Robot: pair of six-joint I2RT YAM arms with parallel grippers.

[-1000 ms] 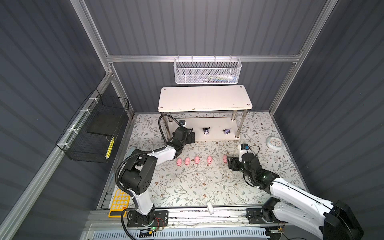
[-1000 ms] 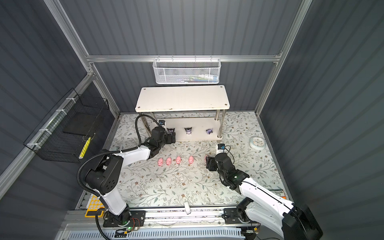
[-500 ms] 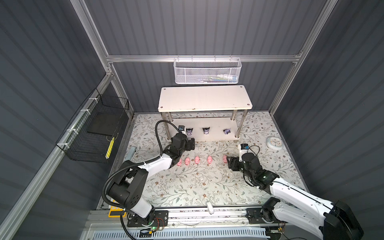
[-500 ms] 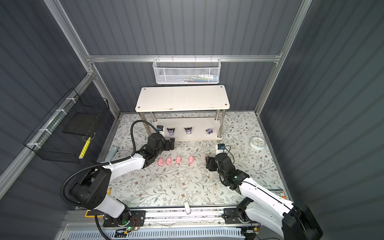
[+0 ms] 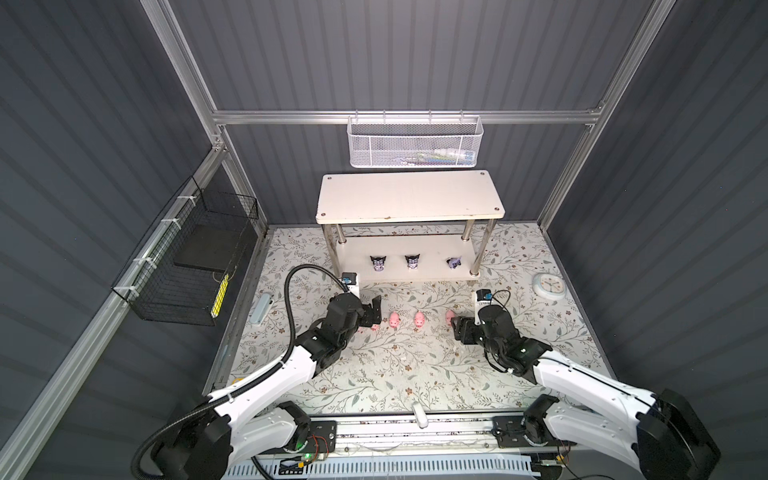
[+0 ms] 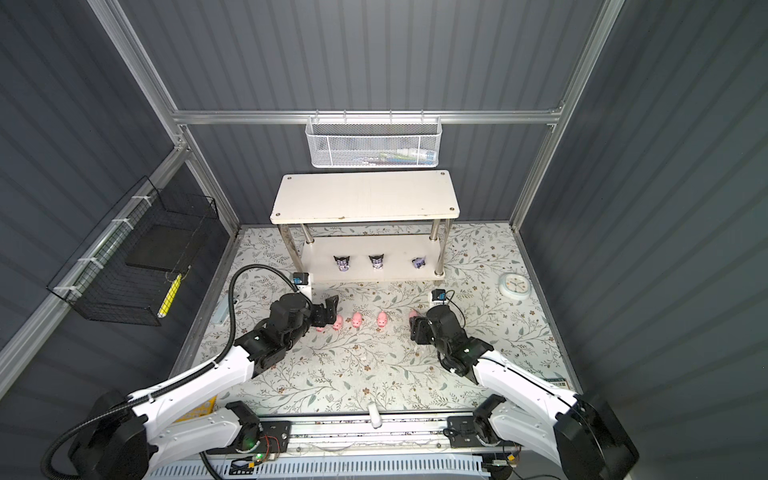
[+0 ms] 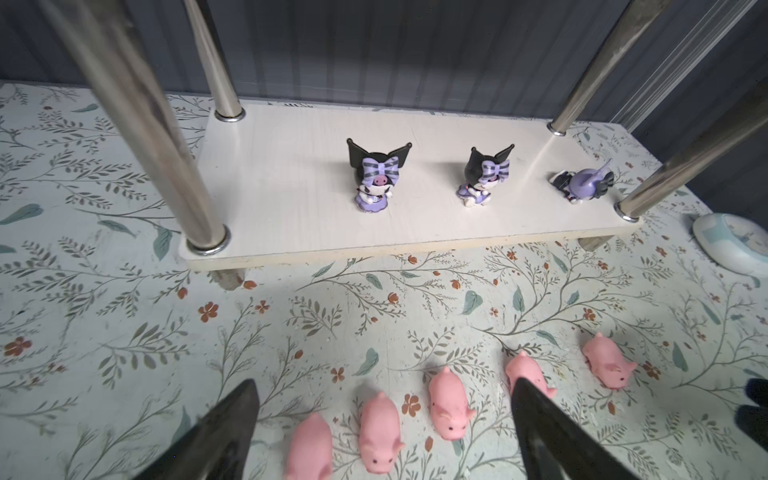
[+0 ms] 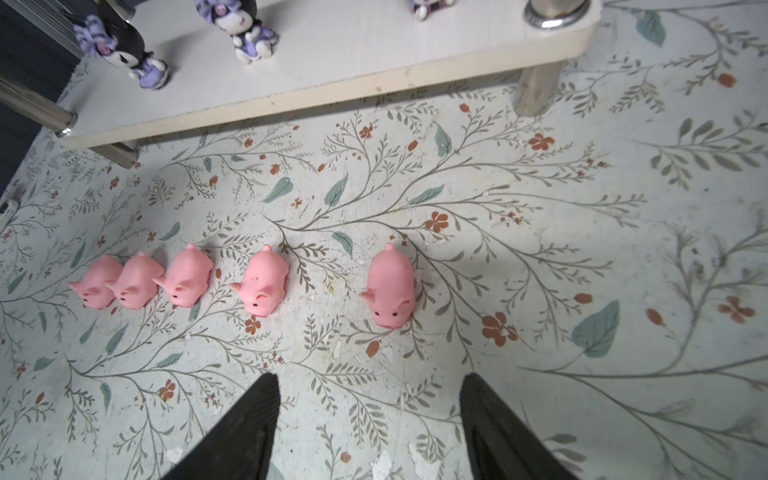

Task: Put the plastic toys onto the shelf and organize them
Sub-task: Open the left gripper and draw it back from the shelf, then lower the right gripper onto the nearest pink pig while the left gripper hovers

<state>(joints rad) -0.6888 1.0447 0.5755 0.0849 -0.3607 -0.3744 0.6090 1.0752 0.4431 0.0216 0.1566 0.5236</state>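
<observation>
The shelf [image 5: 409, 197] stands at the back of the floral mat. On its lower board [image 7: 291, 187] are three black-and-purple figures [image 5: 378, 264] [image 5: 412, 262] [image 5: 454, 262]; two stand upright and the rightmost [image 7: 586, 187] lies on its side. Several pink pigs stand in a row on the mat in front [image 8: 189, 276]. My left gripper [image 7: 384, 386] is open over the row's left end [image 5: 375, 314], with three pigs [image 7: 378, 432] between its fingers' lines. My right gripper [image 8: 370, 380] is open, just short of the rightmost pig [image 8: 390, 286] [image 5: 449, 316].
A white mesh basket [image 5: 415, 143] hangs on the back rail above the shelf. A black wire basket [image 5: 187, 266] hangs on the left wall. A round white clock [image 5: 549, 286] lies at the mat's right edge, and a pale blue object [image 5: 261, 307] at its left edge.
My left gripper has drawn back from the shelf's lower board toward the front, down to the left end of the pig row. The right arm has stayed put.
</observation>
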